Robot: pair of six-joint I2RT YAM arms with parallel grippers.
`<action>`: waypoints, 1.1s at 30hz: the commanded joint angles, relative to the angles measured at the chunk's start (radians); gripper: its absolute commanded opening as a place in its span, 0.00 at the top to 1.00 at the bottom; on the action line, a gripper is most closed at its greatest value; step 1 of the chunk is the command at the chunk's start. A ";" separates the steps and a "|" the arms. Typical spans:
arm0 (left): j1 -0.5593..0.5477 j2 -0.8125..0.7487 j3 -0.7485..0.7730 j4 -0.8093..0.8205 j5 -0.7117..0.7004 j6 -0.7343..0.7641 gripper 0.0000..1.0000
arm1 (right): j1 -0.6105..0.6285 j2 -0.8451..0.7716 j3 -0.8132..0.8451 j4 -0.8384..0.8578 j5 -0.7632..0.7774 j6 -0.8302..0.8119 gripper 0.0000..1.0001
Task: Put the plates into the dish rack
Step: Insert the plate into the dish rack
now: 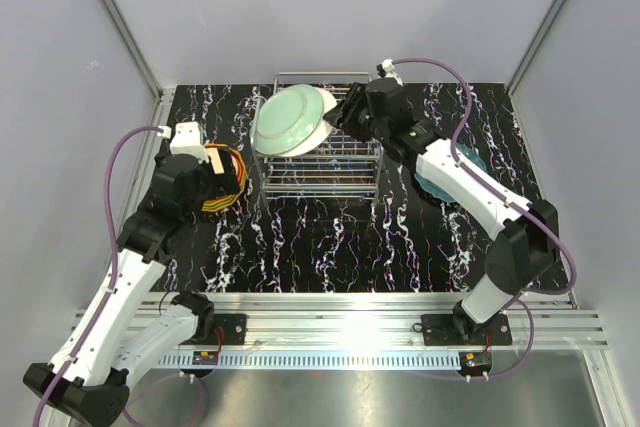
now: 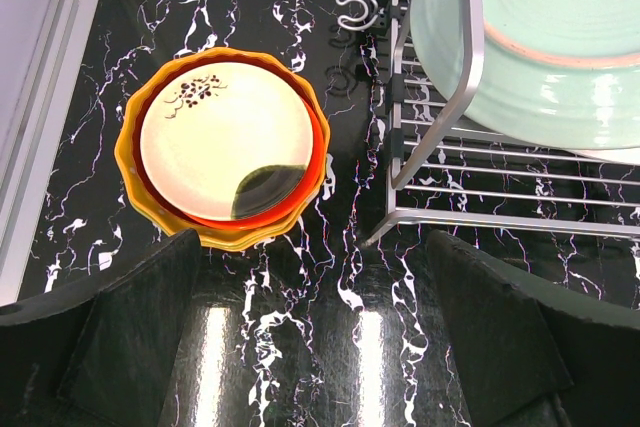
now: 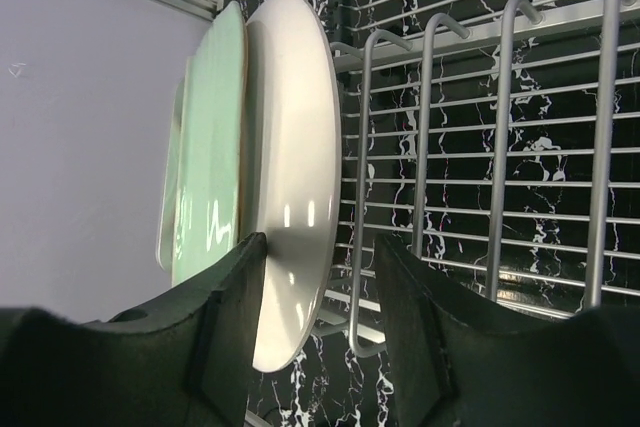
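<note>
Plates (image 1: 290, 122) stand on edge at the left end of the dish rack (image 3: 500, 147), a glossy cream plate (image 3: 290, 177) against a pale mint plate (image 3: 212, 177); the right gripper (image 3: 320, 247) straddles the cream rim, clamped or not I cannot tell; the left gripper (image 2: 310, 247) gapes wide near an orange wavy-rimmed stack (image 2: 222, 147).

Bright, even light falls from above. On the glossy tabletop (image 2: 300, 347) two white glare streaks sit at 6 o'clock. The mint plate (image 2: 540, 97) shows small highlights. The left hand (image 2: 310, 237) looks dark and slightly blurred.
</note>
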 commanded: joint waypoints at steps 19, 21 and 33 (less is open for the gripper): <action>-0.005 0.003 0.000 0.030 -0.006 0.009 0.01 | -0.001 0.068 0.172 0.044 -0.137 -0.058 0.48; -0.005 0.003 0.003 0.030 -0.006 0.009 0.01 | 0.008 0.079 0.206 0.034 -0.140 -0.079 0.48; -0.005 0.006 0.005 0.027 -0.013 0.011 0.01 | 0.066 0.168 0.343 -0.062 -0.132 -0.163 0.48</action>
